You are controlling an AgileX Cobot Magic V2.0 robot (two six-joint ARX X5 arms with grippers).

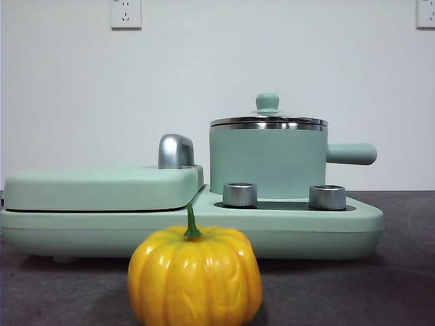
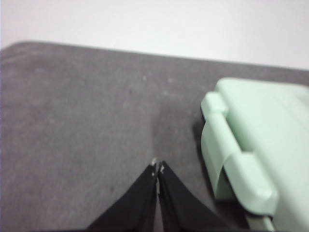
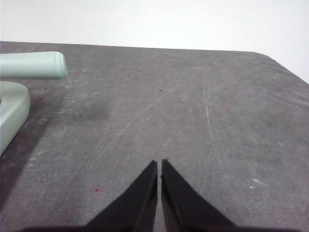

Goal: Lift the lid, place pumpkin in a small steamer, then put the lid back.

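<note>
We see both tools clenched, holding nothing — left tool (image 2: 157, 168), right tool (image 3: 159, 163) — so the lid (image 1: 268, 119) caps the pot (image 1: 268, 161), pumpkin (image 1: 195, 275) waiting on the tabletop (image 1: 401, 285).

The pumpkin (image 1: 195, 276) is set on the table (image 1: 401, 272), nearest the front. Behind it, the cooker base (image 1: 299, 227) is placed, with the griddle cover (image 1: 102, 188) on its left and the steamer (image 1: 268, 161), capped by the lid (image 1: 268, 119), on its right.

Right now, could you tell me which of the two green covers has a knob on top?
The lid on the steamer: round with a steel rim. The flat griddle cover has none.
</note>
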